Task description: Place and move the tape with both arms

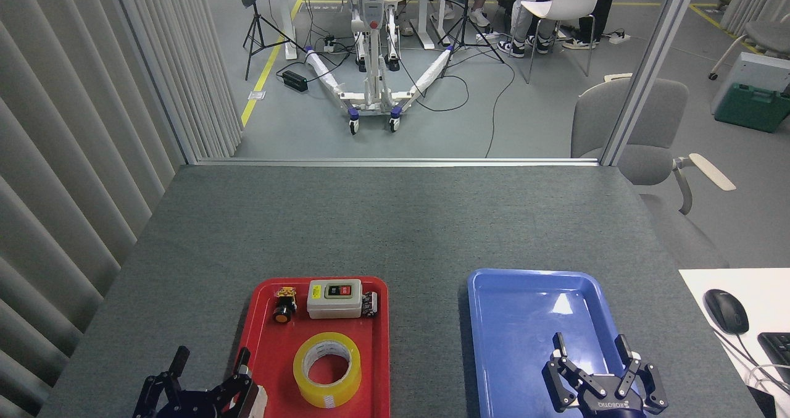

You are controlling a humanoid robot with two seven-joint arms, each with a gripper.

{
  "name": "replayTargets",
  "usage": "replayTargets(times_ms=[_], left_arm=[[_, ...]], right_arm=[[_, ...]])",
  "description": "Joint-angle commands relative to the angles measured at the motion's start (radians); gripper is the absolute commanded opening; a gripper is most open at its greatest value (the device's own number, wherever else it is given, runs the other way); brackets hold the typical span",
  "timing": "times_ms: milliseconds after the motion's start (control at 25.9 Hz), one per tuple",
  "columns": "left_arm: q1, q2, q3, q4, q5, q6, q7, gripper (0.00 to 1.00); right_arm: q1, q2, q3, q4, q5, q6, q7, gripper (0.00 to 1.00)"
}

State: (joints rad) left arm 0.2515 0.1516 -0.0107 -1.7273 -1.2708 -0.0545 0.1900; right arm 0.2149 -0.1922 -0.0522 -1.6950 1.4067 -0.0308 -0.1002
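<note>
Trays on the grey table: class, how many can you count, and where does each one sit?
2. The red tray sits front left, holding the tape and a switch box. The blue tray sits front right, under the right gripper. None seems hidden.

A round roll of see-through yellow tape [327,369] lies flat in a red plastic tray [265,356], near a grey switch box [334,299]. A blue plastic tray [494,356] sits beside it. 2 black grippers, left [210,368] and right [592,351], have fingers spread apart.
</note>
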Motion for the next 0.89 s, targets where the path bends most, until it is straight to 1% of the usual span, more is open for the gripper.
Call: replayTargets(times_ms=[0, 116, 232, 309, 425, 849], left_arm=[[0.0, 0.002, 0.0, 0.0, 0.001, 0.008, -0.001, 1.0], [-0.005, 0.0, 0.008, 0.0, 0.002, 0.008, -0.02, 1.0], [-0.008, -0.003, 0.011, 0.0, 0.002, 0.012, -0.057, 1.0], [-0.009, -0.004, 0.011, 0.0, 0.002, 0.012, -0.06, 1.0], [-0.012, -0.012, 0.012, 0.0, 0.002, 0.012, -0.061, 1.0], [-0.023, -0.021, 0.011, 0.0, 0.002, 0.012, -0.061, 1.0]], right_arm=[[0.0, -0.001, 0.0, 0.0, 0.001, 0.0, -0.001, 1.0], [0.0, 0.014, 0.0, 0.0, 0.009, -0.001, -0.001, 1.0], [0.0, 0.056, 0.0, 0.001, 0.055, 0.003, -0.001, 1.0], [-0.002, 0.071, 0.0, 0.001, 0.064, 0.003, -0.001, 1.0], [-0.017, 0.066, 0.002, 0.003, 0.064, 0.003, -0.001, 1.0], [-0.019, 0.056, 0.003, 0.003, 0.063, -0.001, -0.003, 1.0]])
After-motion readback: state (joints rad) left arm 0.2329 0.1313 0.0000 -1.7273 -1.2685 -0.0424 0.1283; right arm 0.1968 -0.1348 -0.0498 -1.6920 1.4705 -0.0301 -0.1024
